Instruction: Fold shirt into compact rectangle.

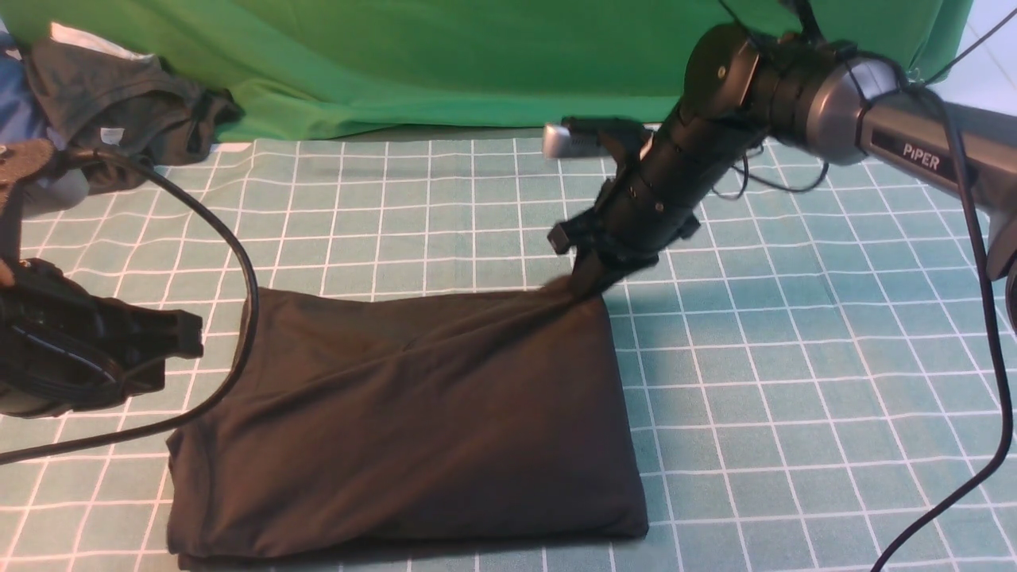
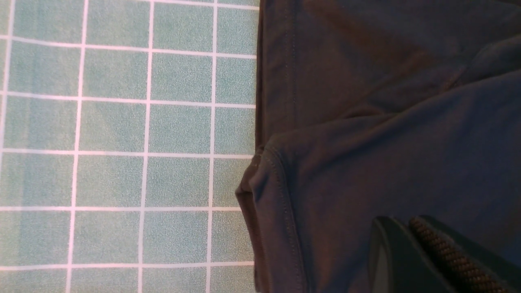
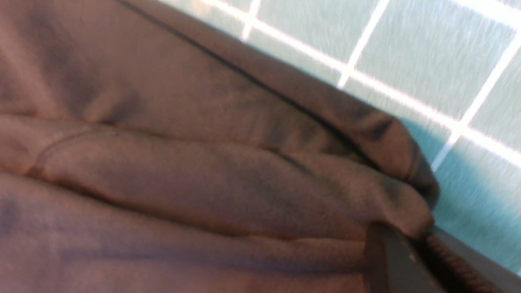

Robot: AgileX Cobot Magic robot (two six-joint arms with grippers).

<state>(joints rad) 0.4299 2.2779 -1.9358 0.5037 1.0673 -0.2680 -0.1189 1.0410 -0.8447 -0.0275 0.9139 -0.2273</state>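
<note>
A black shirt (image 1: pixel 413 421) lies folded into a rough rectangle on the checked bench (image 1: pixel 794 381), sleeves and chest print tucked out of sight. The right claw (image 1: pixel 588 284) is clenched on the shirt's far right corner, bunching the cloth there. The left claw (image 2: pixel 407 252) is clenched on nothing, hovering over the shirt's left edge. Most folding appears done; likely one more fold or some tidying of corners remains.

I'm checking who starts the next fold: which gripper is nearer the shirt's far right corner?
Right. The right gripper is shut on that corner of the shirt. The left gripper, shut, is over the shirt's opposite, left edge.
</note>
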